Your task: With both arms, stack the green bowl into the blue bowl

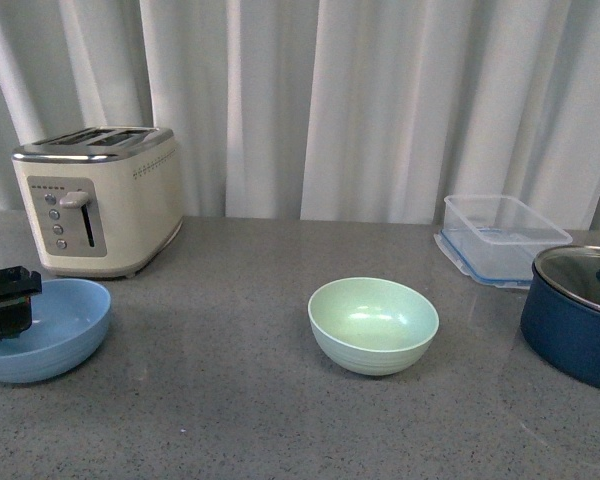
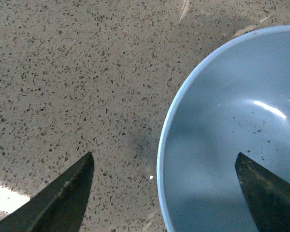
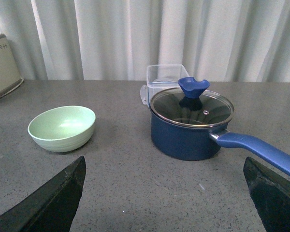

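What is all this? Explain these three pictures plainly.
A two-armed robot at a grey counter. The front picture comes from its body; the other two from cameras on its wrists, where the dark wedges are its fingers. On the counter: a toaster, a blue bowl, a green bowl, a clear plastic box and a dark blue lidded pot. The left gripper is open over the blue bowl's rim, one finger inside, one outside. The right gripper is open, facing the green bowl and pot. Nothing is held.
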